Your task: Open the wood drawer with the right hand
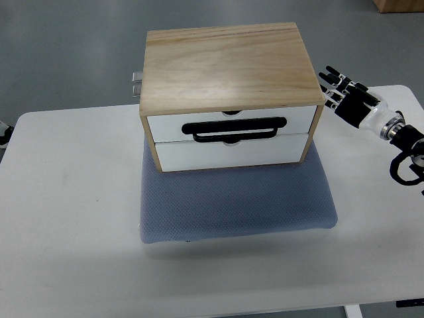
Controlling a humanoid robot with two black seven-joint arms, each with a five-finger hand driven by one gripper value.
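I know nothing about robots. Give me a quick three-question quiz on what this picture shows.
1. True or false: the right hand is touching the black handle.
2. The wood drawer box sits on: A) bare table B) a grey-blue mat C) a tray.
3. How many white drawer fronts show?

Key: 1. False, the hand is beside the box's right side. 2. B, the mat. 3. Two, both closed.

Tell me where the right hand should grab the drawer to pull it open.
Probably the black handle on the drawer front. It is a wide, flat loop facing the robot, so the right hand should come from the front and hook it.
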